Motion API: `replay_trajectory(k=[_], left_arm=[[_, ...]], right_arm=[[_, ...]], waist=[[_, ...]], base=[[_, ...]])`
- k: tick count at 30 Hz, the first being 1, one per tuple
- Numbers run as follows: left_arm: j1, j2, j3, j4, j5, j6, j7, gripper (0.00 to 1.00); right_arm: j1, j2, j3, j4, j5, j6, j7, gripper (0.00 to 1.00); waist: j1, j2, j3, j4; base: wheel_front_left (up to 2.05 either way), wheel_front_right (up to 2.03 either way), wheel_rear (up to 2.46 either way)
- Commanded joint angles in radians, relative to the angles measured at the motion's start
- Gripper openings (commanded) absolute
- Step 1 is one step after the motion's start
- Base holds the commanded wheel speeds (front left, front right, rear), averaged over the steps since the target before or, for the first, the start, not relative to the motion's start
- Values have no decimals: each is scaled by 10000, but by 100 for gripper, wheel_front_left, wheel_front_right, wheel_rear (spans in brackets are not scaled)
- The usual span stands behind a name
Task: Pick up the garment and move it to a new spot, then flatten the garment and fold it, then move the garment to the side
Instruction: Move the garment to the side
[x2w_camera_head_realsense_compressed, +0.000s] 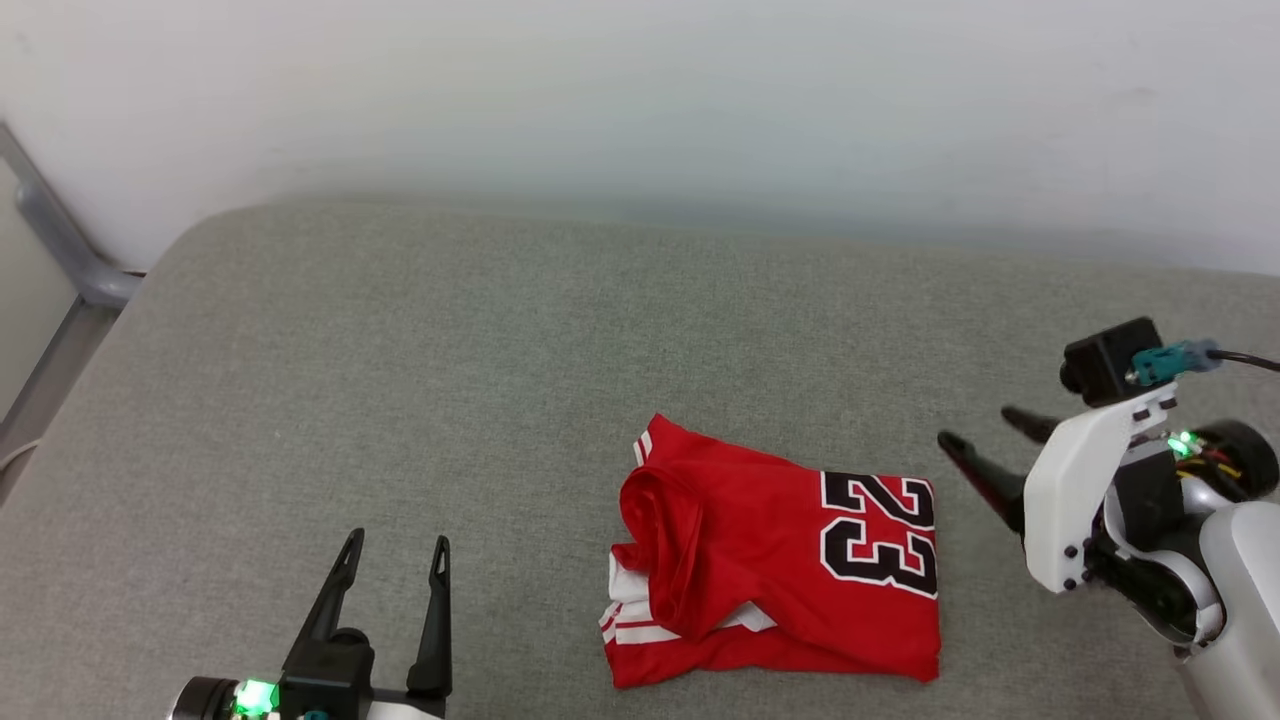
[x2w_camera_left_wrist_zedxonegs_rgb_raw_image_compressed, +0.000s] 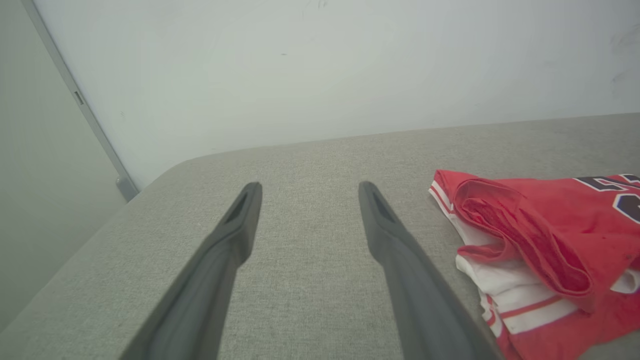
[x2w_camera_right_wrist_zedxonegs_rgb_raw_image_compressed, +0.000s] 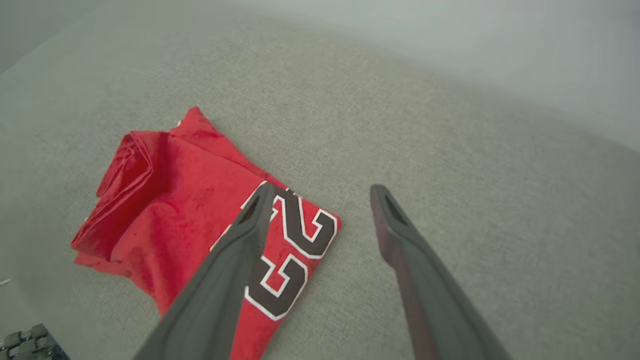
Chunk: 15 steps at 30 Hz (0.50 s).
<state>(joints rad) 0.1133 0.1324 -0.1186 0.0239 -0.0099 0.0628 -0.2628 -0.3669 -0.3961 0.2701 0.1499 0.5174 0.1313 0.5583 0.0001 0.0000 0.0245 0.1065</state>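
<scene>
as the shirt (x2w_camera_head_realsense_compressed: 780, 570) lies rumpled on the grey cushion (x2w_camera_head_realsense_compressed: 400, 380), near and right of centre, we judge moving it to a new spot comes next; our left tool (x2w_camera_head_realsense_compressed: 396, 540) and right tool (x2w_camera_head_realsense_compressed: 972, 424) stand released, empty, so one must grasp its edge.

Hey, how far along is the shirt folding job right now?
Not folded yet: the garment lies bunched in a compact bundle on the grey cushion, number up, and rumpled at one end. In hand: nothing; the left jaws and right jaws stand open, holding no cloth. Left: probably moving it to a new spot, flattening and folding it, then moving it to the side.
</scene>
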Motion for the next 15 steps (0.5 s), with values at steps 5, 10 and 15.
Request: replay_trajectory(k=[5,10,15], left_arm=[[-246,-76,-89,-45,32,50,-25,100],[-475,-145,-175,-58,12,57,-25,100],[-763,-211,-249,-55,1,23,-25,100]], right_arm=[[21,-280,433,491,866,-11,1423,100],[185,-452,892,854,1322,-11,2189,100],[29,-239,1046,1364,1517,-11,2091,100]], waist=[[-1,0,279,208],[-1,0,629,422],[-1,0,1118,654]], base=[[0,0,0],[0,0,0],[0,0,0]])
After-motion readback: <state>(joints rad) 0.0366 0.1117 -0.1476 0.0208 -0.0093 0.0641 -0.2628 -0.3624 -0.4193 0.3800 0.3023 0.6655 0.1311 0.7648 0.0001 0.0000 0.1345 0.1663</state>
